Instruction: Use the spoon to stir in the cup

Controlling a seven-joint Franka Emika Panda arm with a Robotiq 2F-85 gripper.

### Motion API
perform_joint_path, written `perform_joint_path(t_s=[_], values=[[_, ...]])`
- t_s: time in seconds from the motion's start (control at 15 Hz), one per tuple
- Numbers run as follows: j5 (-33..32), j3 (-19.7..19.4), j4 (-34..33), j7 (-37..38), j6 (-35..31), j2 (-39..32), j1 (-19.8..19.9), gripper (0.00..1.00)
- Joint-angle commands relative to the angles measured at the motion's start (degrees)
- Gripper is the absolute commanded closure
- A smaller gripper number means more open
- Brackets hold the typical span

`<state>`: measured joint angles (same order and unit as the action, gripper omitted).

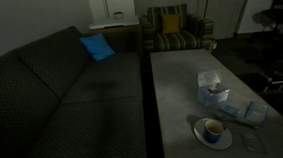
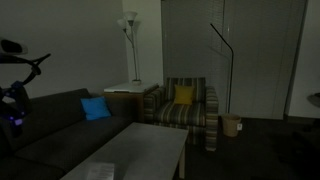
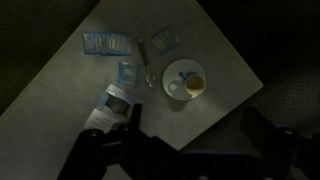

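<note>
- In an exterior view: one cup (image 1: pixel 214 130) on one saucer (image 1: pixel 199 136), by the tabletop's (image 1: pixel 172 82) near edge. Spoon too small to make out.
- In an exterior view: dim. One armchair (image 2: pixel 186 106) beyond the tabletop's far edge; cup and spoon not resolvable.
- Wrist view: one spoon (image 3: pixel 147 62) flat mid-tabletop, just beside the saucer. Four blue packets (image 3: pixel 107 43).
- Claw (image 3: pixel 185 150) above, fingers apart, empty.
- Spoon likely light, stiff, slippery: pinch mid-handle. Cup probably fragile.
</note>
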<state>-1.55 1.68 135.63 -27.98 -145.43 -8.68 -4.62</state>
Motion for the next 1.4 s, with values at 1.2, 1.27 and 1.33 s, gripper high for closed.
perform_joint_path(t_s=[1.2,1.27,1.33], values=[[-11.15,4.96,-27.89,-12.73,0.86,-40.46,11.10,0.00],[-12.53,3.15,-23.03,-8.92,-1.95,-37.04,8.65,0.00],[-12.29,3.52,-24.89,-10.00,-1.62,-38.81,9.40,0.00]])
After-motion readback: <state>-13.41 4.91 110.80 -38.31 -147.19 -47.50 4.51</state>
